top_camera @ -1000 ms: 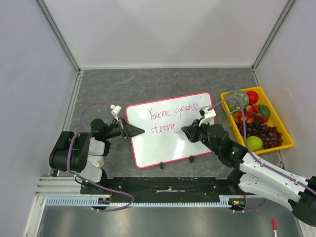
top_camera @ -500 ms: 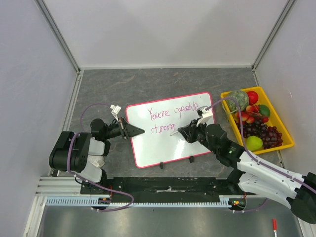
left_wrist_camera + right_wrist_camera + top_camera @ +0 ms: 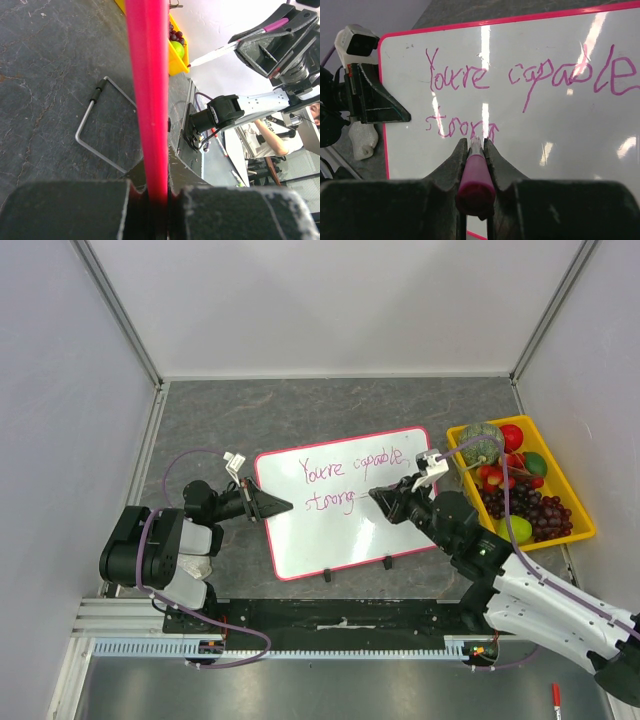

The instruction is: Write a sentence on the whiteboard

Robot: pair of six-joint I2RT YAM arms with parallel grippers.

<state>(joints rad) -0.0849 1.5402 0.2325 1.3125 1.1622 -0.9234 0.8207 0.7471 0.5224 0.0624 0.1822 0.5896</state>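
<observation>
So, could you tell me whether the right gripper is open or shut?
Shut: the right gripper clamps the pink marker between its jaws.

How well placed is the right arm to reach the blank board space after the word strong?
Probably yes. The right gripper holds the marker with its tip at the end of that word, and the whiteboard beside it looks bare, nothing in the way.
</observation>
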